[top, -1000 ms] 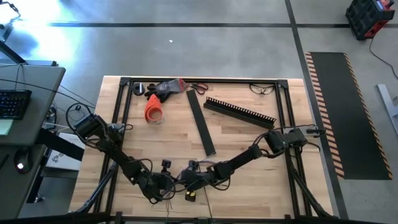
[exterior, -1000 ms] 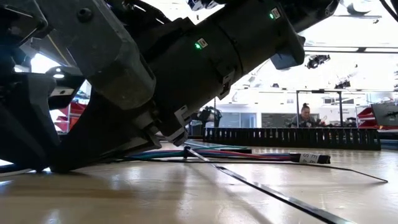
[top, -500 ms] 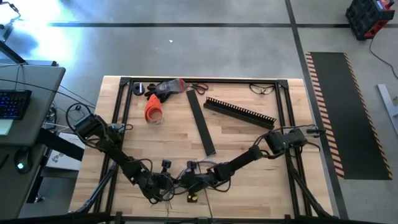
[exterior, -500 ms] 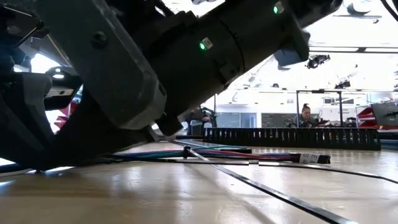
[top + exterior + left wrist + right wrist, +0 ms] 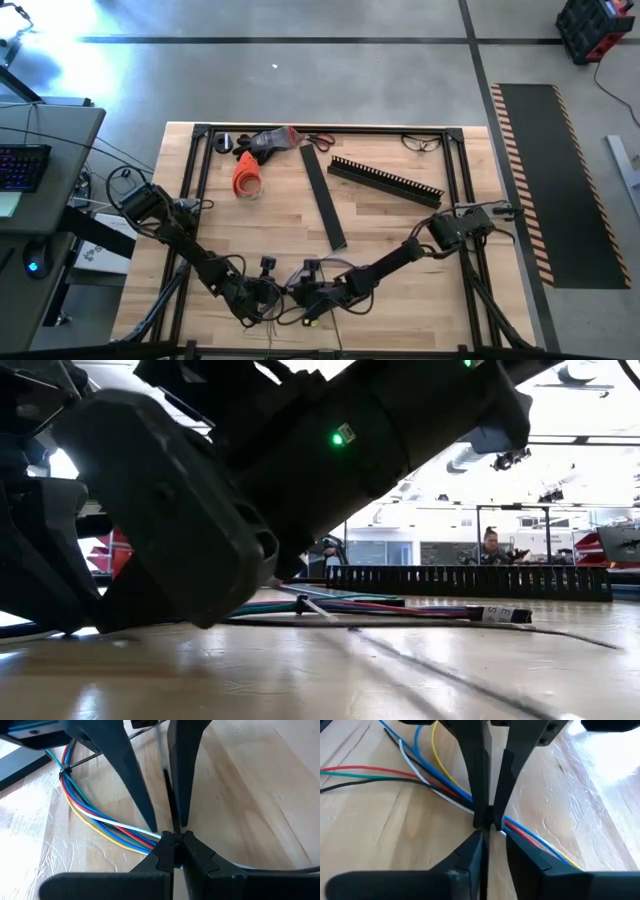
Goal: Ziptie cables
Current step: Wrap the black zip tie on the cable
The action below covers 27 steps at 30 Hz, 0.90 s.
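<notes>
Both arms reach low to the near edge of the wooden surface (image 5: 400,230), their hands nose to nose over the cables (image 5: 100,822). The left hand (image 5: 172,851) has its fingers shut on a thin black zip tie where the coloured wires run under it, and the right hand (image 5: 489,836) is slightly open around the tie's thin tail, just beside the other arm's fingertips. From the bundle the red, blue, white, yellow, green and black wires fan out across the wood, and a thin black tie crosses them farther off in the left wrist view.

Well apart, toward the far side, lie a flat black strip (image 5: 326,200), a long comb-toothed channel (image 5: 386,180), an orange cup (image 5: 246,177) on its side and a dark tool with scissors (image 5: 318,141) next to it. In the low view the arms' bulk hides the grasp itself; only the cables' far run shows, lying along the wood in front of the channel
</notes>
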Each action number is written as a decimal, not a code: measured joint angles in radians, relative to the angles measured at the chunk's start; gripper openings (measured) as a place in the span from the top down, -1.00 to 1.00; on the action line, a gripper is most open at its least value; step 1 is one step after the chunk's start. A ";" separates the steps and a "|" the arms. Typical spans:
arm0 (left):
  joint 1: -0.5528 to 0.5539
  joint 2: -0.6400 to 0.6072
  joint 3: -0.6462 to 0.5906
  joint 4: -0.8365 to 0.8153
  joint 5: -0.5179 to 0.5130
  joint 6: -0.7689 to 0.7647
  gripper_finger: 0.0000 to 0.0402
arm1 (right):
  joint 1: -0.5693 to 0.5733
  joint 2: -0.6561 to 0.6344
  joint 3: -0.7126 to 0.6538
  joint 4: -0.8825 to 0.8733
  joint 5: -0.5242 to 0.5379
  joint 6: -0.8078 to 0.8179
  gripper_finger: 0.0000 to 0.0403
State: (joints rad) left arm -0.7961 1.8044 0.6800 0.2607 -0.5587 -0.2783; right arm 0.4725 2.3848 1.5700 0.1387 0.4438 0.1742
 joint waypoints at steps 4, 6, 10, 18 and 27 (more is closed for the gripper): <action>0.000 0.000 0.000 0.000 0.000 0.000 1.00 | 0.000 0.000 0.000 0.000 -0.011 -0.015 0.81; 0.000 0.000 0.000 0.000 -0.001 0.000 1.00 | 0.001 0.000 0.000 0.001 -0.016 -0.018 0.93; 0.002 0.000 0.000 0.000 0.002 -0.013 1.00 | 0.009 0.000 0.000 0.004 0.001 -0.018 0.97; 0.004 0.000 0.000 0.003 0.011 -0.025 1.00 | 0.043 0.000 0.000 -0.003 0.049 0.030 1.00; -0.003 0.001 0.001 -0.010 0.007 -0.032 1.00 | 0.108 -0.003 0.000 -0.113 0.118 0.177 1.00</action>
State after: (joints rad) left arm -0.7990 1.8053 0.6807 0.2505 -0.5519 -0.3106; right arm 0.5808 2.3822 1.5700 0.0257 0.5616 0.3512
